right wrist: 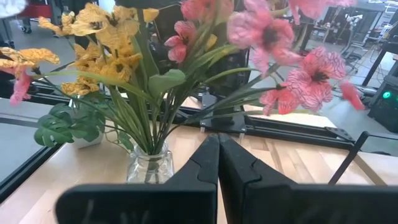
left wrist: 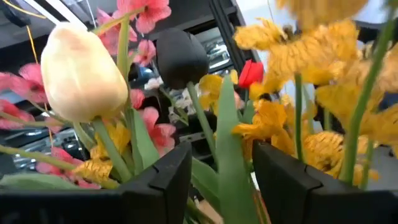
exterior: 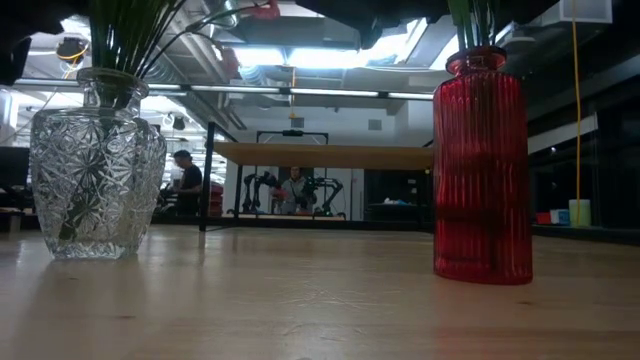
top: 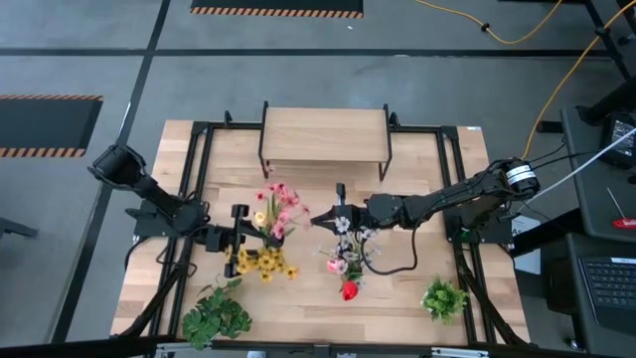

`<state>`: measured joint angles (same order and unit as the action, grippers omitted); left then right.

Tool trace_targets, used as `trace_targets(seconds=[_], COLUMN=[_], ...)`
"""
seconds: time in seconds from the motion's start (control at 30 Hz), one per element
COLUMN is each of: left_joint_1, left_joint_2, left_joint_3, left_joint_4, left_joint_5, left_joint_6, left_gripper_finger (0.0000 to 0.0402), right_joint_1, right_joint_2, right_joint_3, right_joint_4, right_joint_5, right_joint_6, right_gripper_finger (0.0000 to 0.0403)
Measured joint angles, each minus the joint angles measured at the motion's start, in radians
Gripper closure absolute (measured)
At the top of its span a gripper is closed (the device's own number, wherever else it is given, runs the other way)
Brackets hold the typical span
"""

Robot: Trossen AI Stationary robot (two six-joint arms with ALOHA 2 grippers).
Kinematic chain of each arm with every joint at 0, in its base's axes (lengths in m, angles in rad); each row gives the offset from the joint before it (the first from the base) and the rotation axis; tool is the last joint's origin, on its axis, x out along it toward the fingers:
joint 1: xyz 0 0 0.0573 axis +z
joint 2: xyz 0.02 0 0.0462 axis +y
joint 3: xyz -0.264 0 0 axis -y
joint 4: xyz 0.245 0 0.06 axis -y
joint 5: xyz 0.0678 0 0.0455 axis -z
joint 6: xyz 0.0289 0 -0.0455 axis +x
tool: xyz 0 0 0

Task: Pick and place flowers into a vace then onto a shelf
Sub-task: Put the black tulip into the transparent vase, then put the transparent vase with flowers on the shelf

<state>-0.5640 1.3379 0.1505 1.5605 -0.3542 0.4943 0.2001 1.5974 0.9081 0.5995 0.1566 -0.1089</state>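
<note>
A clear cut-glass vase point(exterior: 97, 165) stands left of the table's middle and holds flowers point(top: 273, 231) with yellow, pink, cream and dark blossoms. My left gripper point(top: 246, 237) is open at this bunch, its fingers on either side of a green leaf point(left wrist: 230, 155). A red ribbed vase point(exterior: 482, 165) to the right holds white, pink and red flowers point(top: 348, 257). My right gripper point(top: 320, 217) hangs shut between the two bunches, pointing at the clear vase point(right wrist: 149, 167). The wooden shelf point(top: 325, 134) stands on black legs at the far edge. My left gripper point(left wrist: 221, 155) has the green leaf between its open fingers, coming at the bunch about level from the table's left. I cannot tell whether either finger touches the leaf.
Two bushy green plants stand near the front edge, one at the left point(top: 217, 313) and one at the right point(top: 443, 296). A black frame point(top: 199, 169) runs along the table's sides. People sit in the room behind the table point(exterior: 292, 190).
</note>
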Motion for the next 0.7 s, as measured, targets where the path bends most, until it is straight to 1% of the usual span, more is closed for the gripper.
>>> trace_targets(seconds=[0.07,0.2,0.43,0.53,0.6,0.7], left_joint_1=[-0.018,-0.056,-0.102,-0.128,-0.145,-0.17], left_joint_2=[-0.008,-0.035,-0.091,-0.122,-0.15,-0.203], left_joint_3=[0.0,0.0,0.0,0.0,0.0,0.0], left_joint_4=[0.0,-0.001,-0.07,-0.081,-0.096,-0.147], left_joint_5=[-0.026,-0.114,-0.208,-0.257,-0.308,-0.414], left_joint_6=[0.021,0.073,0.077,0.102,0.123,0.138], left_gripper_finger=[0.0239,0.0236,0.0238,0.0236,0.0236,0.0237], right_joint_1=[0.0,0.0,0.0,0.0,0.0,0.0], right_joint_2=[0.0,0.0,0.0,0.0,0.0,0.0], right_joint_3=[0.0,0.0,0.0,0.0,0.0,0.0], right_joint_4=[0.0,0.0,0.0,0.0,0.0,0.0], right_joint_5=[0.0,0.0,0.0,0.0,0.0,0.0], right_joint_6=[0.0,0.002,0.002,0.003,0.003,0.003], right_gripper_finger=[0.0398,0.0398,0.0398,0.0398,0.0398,0.0398])
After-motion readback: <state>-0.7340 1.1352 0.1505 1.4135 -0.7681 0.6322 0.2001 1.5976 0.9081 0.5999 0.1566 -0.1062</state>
